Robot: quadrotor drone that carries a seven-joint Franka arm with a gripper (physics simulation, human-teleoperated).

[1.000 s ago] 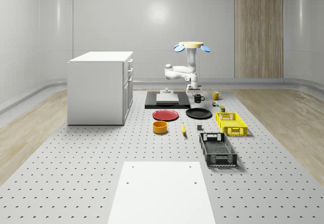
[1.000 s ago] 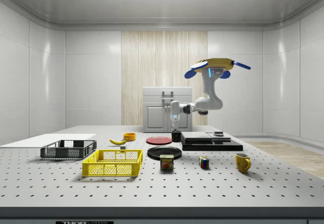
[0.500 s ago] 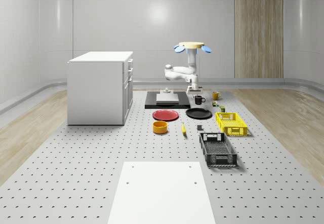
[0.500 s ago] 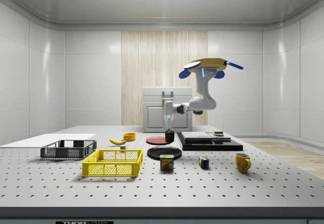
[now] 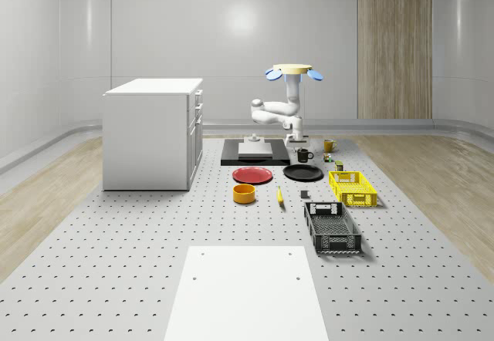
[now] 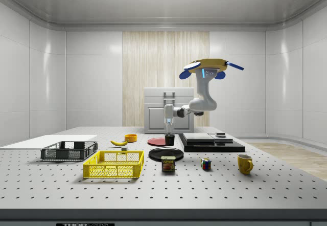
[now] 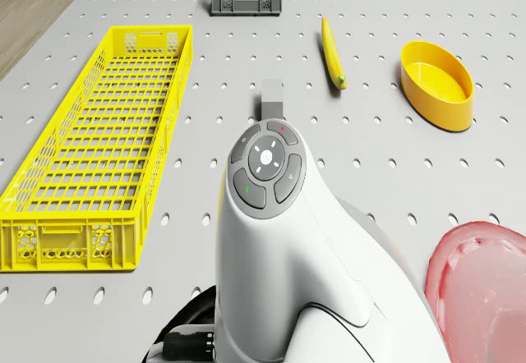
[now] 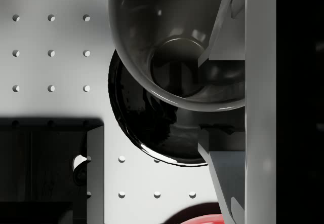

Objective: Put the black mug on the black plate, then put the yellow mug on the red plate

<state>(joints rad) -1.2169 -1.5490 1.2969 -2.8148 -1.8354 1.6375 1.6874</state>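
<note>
We see the perforated table (image 5: pixel 116 279) spread wide, the white cabinet (image 5: pixel 150 133) standing at the whole-scene view's left. Our drone (image 6: pixel 209 66) hovers above the black platform (image 6: pixel 212 143), its arm reaching out toward the plates. Below it, the black plate (image 6: pixel 166 154) lies just beside the red plate (image 5: pixel 252 175). Our gripper (image 6: pixel 169 132) hangs above the black plate's far edge, fingers (image 8: pixel 223 21) clamped on the black mug (image 6: pixel 169 140), which is held clear of the plate. The yellow mug (image 6: pixel 245 163) sits well apart, at the side view's right.
</note>
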